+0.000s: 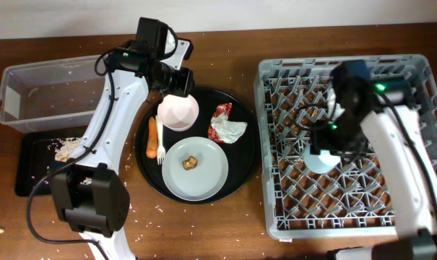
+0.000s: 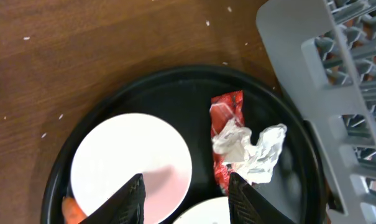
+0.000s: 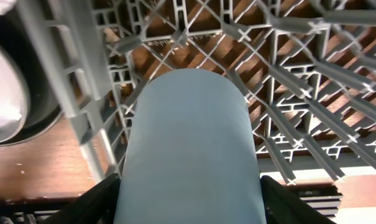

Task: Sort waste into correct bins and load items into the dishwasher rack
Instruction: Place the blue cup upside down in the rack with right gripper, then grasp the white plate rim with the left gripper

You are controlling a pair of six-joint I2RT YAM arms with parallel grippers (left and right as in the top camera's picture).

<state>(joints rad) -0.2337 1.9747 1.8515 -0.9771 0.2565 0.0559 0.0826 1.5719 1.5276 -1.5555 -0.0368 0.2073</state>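
Observation:
My left gripper [image 1: 178, 88] hangs open over the round black tray's back. In the left wrist view one finger is above the small white bowl [image 2: 132, 158] and the other beside the red-and-white wrapper [image 2: 243, 143]. The grey plate [image 1: 195, 167] holds a brown chunk [image 1: 191, 162]. Carrot [image 1: 152, 137] and white fork [image 1: 159, 141] lie left of it. My right gripper [image 3: 188, 205] is down in the dishwasher rack [image 1: 270, 144], its fingers close on either side of the light blue cup [image 3: 191, 143], which lies on the pegs.
The clear tub [image 1: 30, 72] stands at the far left, with the shallow black tray [image 1: 30, 180] holding pale crumbs [image 1: 68, 148] in front of it. The round black tray [image 1: 243, 173] nearly touches the rack's left wall. Loose grains dot the wooden table.

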